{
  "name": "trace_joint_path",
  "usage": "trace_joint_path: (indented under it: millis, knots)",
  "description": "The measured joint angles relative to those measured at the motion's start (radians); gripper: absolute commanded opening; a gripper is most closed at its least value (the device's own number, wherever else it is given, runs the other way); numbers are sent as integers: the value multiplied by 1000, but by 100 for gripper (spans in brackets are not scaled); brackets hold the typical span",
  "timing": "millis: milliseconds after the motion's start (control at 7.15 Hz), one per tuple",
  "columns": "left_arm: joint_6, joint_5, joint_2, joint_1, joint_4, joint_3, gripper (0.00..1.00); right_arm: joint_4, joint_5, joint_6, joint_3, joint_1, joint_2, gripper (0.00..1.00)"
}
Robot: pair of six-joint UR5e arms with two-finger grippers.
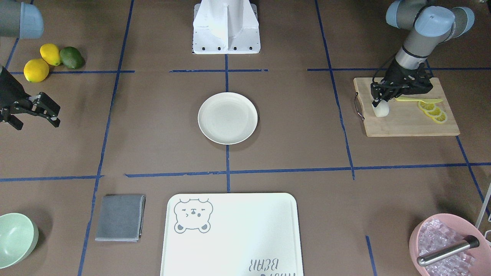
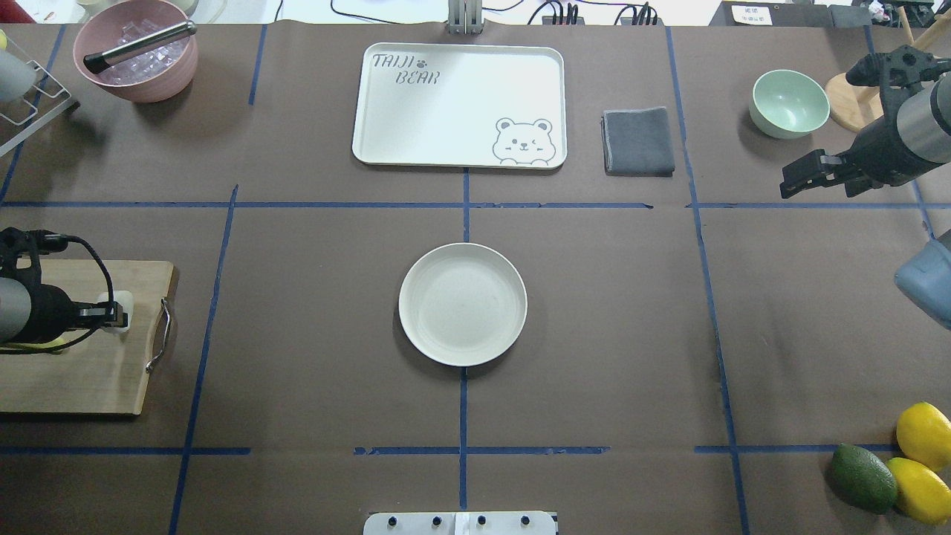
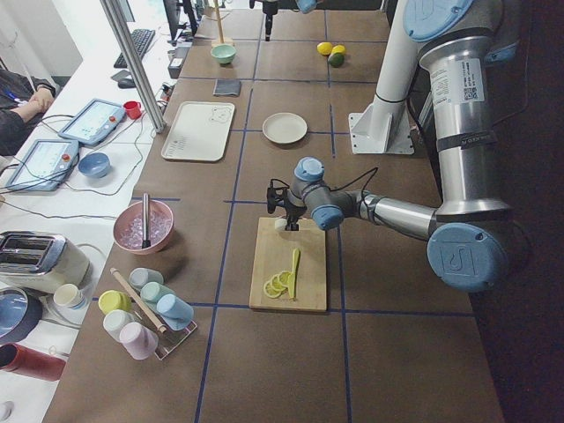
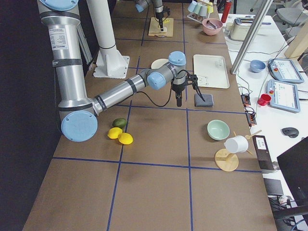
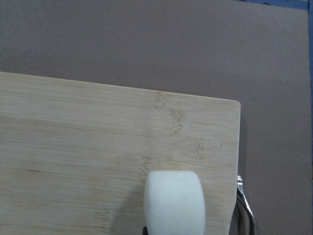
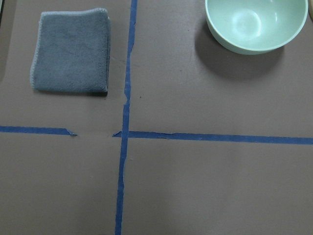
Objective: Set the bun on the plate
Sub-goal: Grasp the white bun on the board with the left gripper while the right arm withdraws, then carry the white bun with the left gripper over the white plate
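The white bun (image 1: pixel 382 110) (image 2: pixel 123 300) (image 5: pixel 173 203) stands near the handle end of a wooden cutting board (image 1: pixel 406 124) (image 2: pixel 74 371). My left gripper (image 1: pixel 378 101) (image 2: pixel 111 316) reaches down onto it. Its fingers are drawn in narrow against the bun's sides, and the bun still touches the board. The cream plate (image 1: pixel 228 119) (image 2: pixel 462 305) lies bare at the table's centre, well away from the board. My right gripper (image 1: pixel 36 122) (image 2: pixel 799 178) hangs open above bare table on the other side, holding nothing.
Lemon slices (image 1: pixel 433 112) and a yellow knife (image 1: pixel 418 100) share the board. A bear-printed tray (image 2: pixel 461 104), grey cloth (image 2: pixel 639 141), green bowl (image 2: pixel 789 102) and pink ice bowl (image 2: pixel 137 52) line the far edge. Two lemons (image 2: pixel 921 468) and an avocado (image 2: pixel 862 478) lie near the right.
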Motion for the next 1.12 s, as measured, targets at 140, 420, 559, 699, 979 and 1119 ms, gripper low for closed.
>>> trace_joint_path:
  millis: [140, 420, 559, 699, 979, 1119]
  knots:
    - [2, -26, -4, -18, 44, -36, 34, 0, 25, -16, 0, 23, -9, 100]
    - [3, -53, -78, -59, 254, -134, 34, 0, 74, -95, 2, 95, -55, 100]
    - [2, -53, -182, -63, 397, -163, 34, 1, 86, -128, 3, 129, -80, 100]
    - [-1, -49, -331, -60, 567, -175, 34, 1, 91, -159, 3, 165, -107, 100]
    - [-16, 2, -592, -9, 825, -169, 34, -1, 96, -272, -11, 248, -163, 100]
    - [-45, 47, -666, 39, 873, -151, 34, -2, 106, -372, -41, 302, -189, 100]
